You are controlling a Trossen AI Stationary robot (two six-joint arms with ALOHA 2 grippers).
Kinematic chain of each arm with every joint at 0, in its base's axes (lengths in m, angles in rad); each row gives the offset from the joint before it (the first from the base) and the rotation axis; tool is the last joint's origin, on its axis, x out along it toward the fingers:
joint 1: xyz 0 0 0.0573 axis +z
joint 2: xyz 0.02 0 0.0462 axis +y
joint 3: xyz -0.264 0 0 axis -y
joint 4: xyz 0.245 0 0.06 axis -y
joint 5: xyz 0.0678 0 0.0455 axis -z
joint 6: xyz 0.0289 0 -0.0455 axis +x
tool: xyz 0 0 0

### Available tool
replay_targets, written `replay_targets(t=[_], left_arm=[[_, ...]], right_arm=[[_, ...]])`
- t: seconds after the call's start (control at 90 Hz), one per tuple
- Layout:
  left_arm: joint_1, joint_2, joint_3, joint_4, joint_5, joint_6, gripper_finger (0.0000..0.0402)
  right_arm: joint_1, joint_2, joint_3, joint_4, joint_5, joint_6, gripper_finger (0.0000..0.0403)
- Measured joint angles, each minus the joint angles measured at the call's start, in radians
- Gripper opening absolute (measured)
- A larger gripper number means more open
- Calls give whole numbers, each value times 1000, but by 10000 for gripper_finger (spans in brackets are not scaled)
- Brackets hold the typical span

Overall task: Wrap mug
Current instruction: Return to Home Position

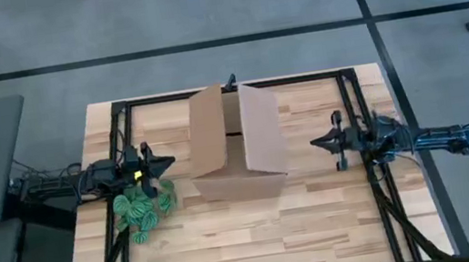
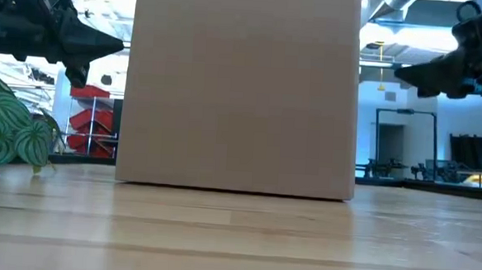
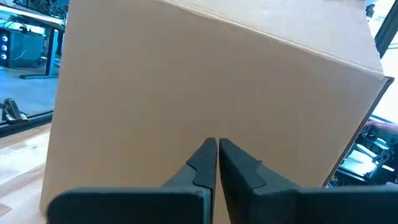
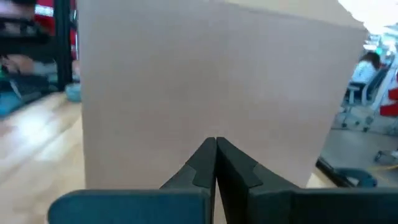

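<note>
Bright, even light on the table (image 1: 321, 220); glare behind, perhaps from ceiling lamps (image 2: 412, 32).

High view looks straight down; low view sits level; both wrist views — close — face the cardboard box (image 3: 186, 81).

The mug cannot be picked out with certainty; whether it sits inside the cardboard box (image 1: 240, 183) cannot be told. The box is plain tan and unmarked; it stands upright on the wooden table (image 1: 321, 220), midway across its width; its two tall flaps (image 1: 208, 133) are raised on end, a narrow dark gap between them. Seen level, one broad flat wall rests flush on the tabletop.
</note>
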Motion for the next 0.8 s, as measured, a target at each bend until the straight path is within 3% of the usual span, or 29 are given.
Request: replay_targets(t=[0.133,0.8], left_arm=[[0,0,0,0,0,0,0],[0,0,0,1,0,0,0]], right_arm=[[-7,0,0,-3,0,-61,0],[-12,10,-2,-2,0,10,0]])
